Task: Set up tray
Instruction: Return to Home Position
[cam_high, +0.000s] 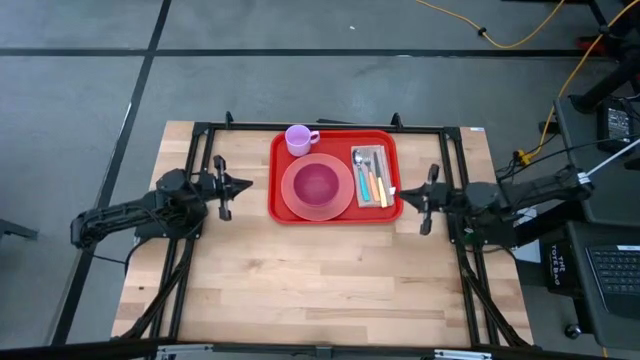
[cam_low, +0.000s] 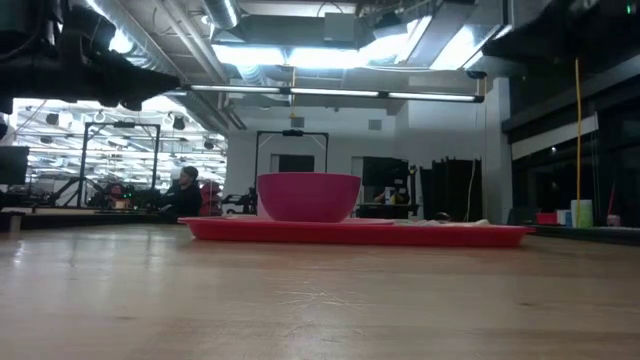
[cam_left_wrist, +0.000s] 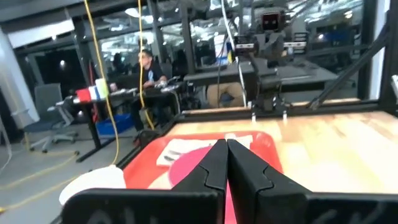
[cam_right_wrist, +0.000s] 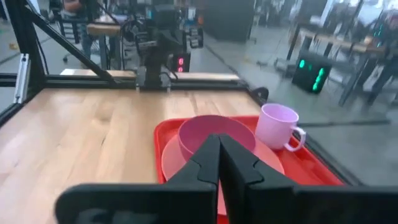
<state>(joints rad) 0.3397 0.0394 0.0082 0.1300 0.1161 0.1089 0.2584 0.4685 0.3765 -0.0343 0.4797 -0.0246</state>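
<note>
The red tray (cam_high: 385, 208) lies flat on the wooden table, toward the far edge. On it stands a round pink plate (cam_high: 292, 203) with a pink bowl (cam_high: 318, 183) on top. A lilac mug (cam_high: 298, 139) stands at the tray's far left corner, and cutlery on a napkin (cam_high: 370, 172) lies on its right side. My left gripper (cam_high: 246, 184) is shut, a little left of the tray. My right gripper (cam_high: 400, 191) is shut at the tray's right edge, above it. The right wrist view shows the bowl (cam_right_wrist: 214, 132), the mug (cam_right_wrist: 280, 124) and the tray (cam_right_wrist: 311, 168).
A black metal frame (cam_high: 330, 126) runs around the table's far, left and right sides. Bare wood (cam_high: 320, 280) fills the near half of the table. In the low view the bowl (cam_low: 308, 196) and tray (cam_low: 360, 233) stand mid-table. People sit at desks in the room beyond.
</note>
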